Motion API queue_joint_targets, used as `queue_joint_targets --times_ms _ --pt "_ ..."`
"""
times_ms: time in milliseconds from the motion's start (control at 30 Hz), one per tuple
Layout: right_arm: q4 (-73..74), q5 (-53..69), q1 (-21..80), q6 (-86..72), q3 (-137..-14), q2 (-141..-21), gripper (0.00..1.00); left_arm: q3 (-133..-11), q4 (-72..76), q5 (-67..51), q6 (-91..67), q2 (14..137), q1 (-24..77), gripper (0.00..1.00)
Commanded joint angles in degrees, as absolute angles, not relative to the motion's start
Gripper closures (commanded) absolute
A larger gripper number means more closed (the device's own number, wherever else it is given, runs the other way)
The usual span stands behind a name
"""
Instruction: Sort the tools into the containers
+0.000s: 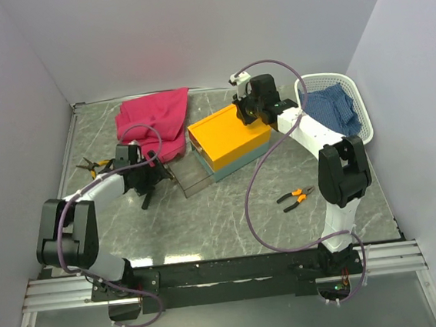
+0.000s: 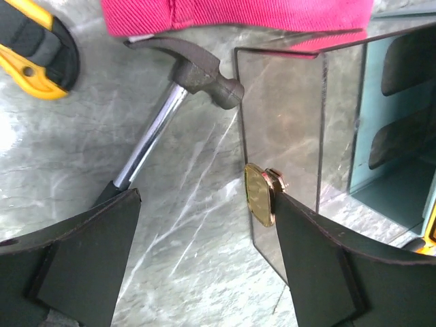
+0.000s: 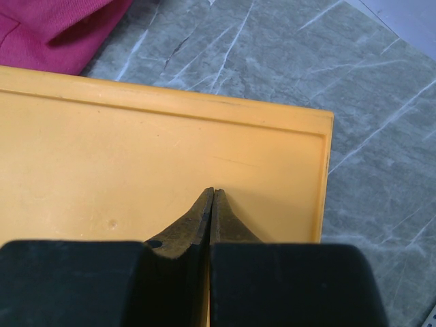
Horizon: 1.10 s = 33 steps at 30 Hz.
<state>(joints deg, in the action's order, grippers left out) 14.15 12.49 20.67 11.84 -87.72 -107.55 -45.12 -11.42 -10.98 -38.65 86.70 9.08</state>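
The orange-yellow toolbox (image 1: 229, 135) stands mid-table, and its clear drawer (image 1: 190, 175) is pulled out to the left. My left gripper (image 2: 208, 197) is open over bare table. Its right finger (image 2: 340, 266) rests beside the drawer's gold knob (image 2: 259, 195), with nothing between the jaws. A steel hammer (image 2: 178, 92) lies just ahead of it, its black handle running under the left finger. Yellow-black pliers (image 2: 34, 54) lie further left. My right gripper (image 3: 214, 192) is shut, its tips on the toolbox lid (image 3: 136, 150). Orange-black pliers (image 1: 294, 196) lie on the table, near right.
A magenta cloth (image 1: 156, 123) lies behind the drawer and partly over its back edge (image 2: 238, 17). The white lattice basket (image 1: 354, 92) at the back right holds a blue checked cloth (image 1: 332, 106). Walls enclose the table on three sides.
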Motion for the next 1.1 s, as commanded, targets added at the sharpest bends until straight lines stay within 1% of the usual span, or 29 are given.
queue_joint_targets --times_ms 0,167,267,367,467,500,533,600,633,700,767,800,867,967,1067 --pt "24.52 12.66 21.62 11.34 -85.52 -109.34 1.0 -46.83 -11.34 -13.44 -35.16 82.63 8.17 0.14" --pt "24.61 11.95 21.62 11.69 -85.87 -109.42 1.0 -54.39 -15.1 -16.26 -29.02 79.72 8.17 0.14" --pt "24.7 11.78 21.62 11.69 -86.04 -109.42 1.0 -59.75 -18.09 -14.6 -21.56 77.52 8.0 0.15" --pt "24.79 11.43 21.62 11.86 -86.22 -109.16 1.0 -61.34 -20.56 -12.48 -8.49 75.94 6.95 0.16" --pt "24.79 11.34 21.62 11.69 -86.31 -108.02 1.0 -61.35 -23.81 -15.73 2.58 75.5 3.88 0.14" --pt "24.61 11.08 21.62 11.69 -86.31 -107.67 1.0 -61.17 -23.47 -14.69 3.42 75.76 3.17 0.14" --pt "24.35 10.81 21.62 11.6 -86.22 -107.14 1.0 -61.26 -23.9 -10.15 3.69 76.46 2.47 0.15" --pt "23.73 10.29 21.71 11.25 -86.31 -105.48 0.87 -64.15 -25.92 -8.97 2.47 80.74 0.18 0.18" --pt "23.47 10.2 21.62 11.16 -86.4 -105.03 0.74 -65.47 -28.8 -7.83 1.94 82.77 -1.39 0.2" --pt "23.38 10.19 21.71 10.9 -86.48 -103.89 0.6 -70.21 -32.15 -5.46 0.36 89.25 -2.63 0.2" --pt "23.38 10.28 21.88 10.9 -86.31 -103.1 0.57 -75.64 -37.95 -4.66 -3.85 93.93 -3.68 0.21" --pt "23.38 10.46 21.8 10.9 -86.13 -102.92 0.55 -77.07 -39.19 -5.18 -4.91 97.61 -4.04 0.21" --pt "23.12 10.46 21.8 10.9 -85.35 -102.48 0.55 -79.35 -40.86 -7.46 -7.8 100.1 -4.39 0.21" --pt "23.2 10.46 21.8 11.16 -84.55 -102.04 0.54 -79.63 -39.47 -8.7 -10.27 102.21 -4.13 0.21" --pt "23.38 10.11 21.8 11.69 -84.11 -101.69 0.54 -80.24 -40.07 -5.98 -11.86 104.76 -4.04 0.22"
